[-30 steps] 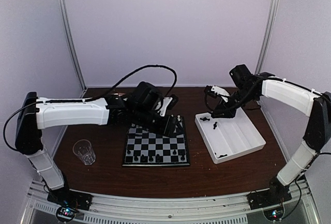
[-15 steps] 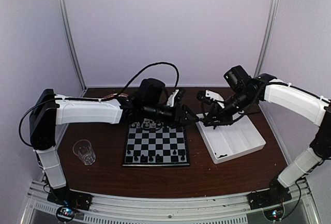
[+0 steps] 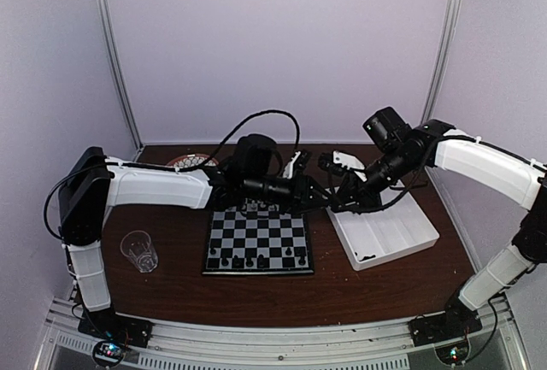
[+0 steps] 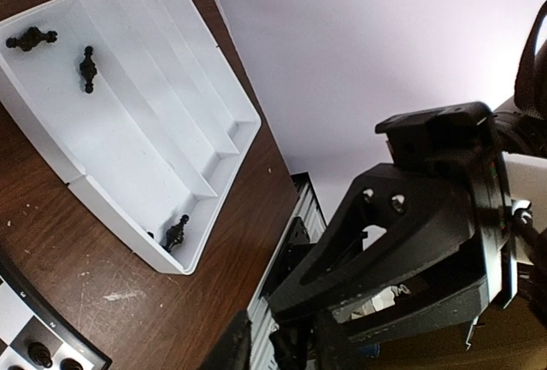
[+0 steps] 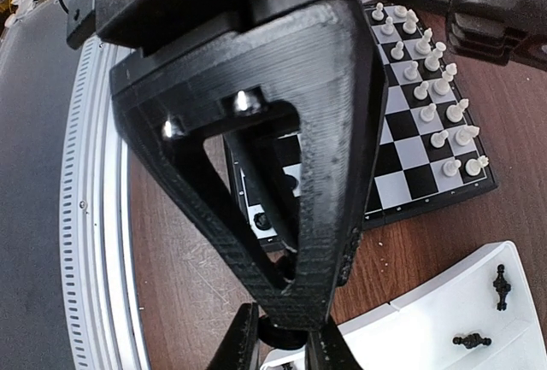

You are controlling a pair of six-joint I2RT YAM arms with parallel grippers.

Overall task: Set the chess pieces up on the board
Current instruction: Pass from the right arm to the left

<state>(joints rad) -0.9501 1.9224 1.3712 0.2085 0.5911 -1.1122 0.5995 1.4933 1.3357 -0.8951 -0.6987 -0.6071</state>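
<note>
The chess pieces are tiny, so they are judged to be light, rigid and a little slick. They would tip or roll easily, though a squeeze should not harm them. The best hold is across the narrow stem, which leaves the base free to land flat. On the board [image 3: 256,240] the white men [image 5: 427,88] stand upright in two rows at its 12 o'clock edge, and a black row [image 3: 256,261] stands at 6 o'clock. Three more black men lie on their sides in the tray [image 4: 128,131], which sits at 3 o'clock from the board. One [image 4: 30,38] has its long axis running about 9 to 3 in the left wrist view, one [image 4: 87,68] about 12 to 6, and one [image 4: 177,231] lies roughly 1 to 7 by the tray's end wall. The two grippers meet tip to tip above the table, at about 2 o'clock from the board's centre. The right gripper [image 5: 282,346] has its jaws only narrowly apart, with a small dark rounded thing pinched between them. This is most likely a black piece [image 5: 282,332], though its axis cannot be read. The left gripper [image 3: 320,195] points its fingers at that spot (a hand-over seems to be in hand). How wide its jaws stand cannot be told, nor whether they touch the piece.
</note>
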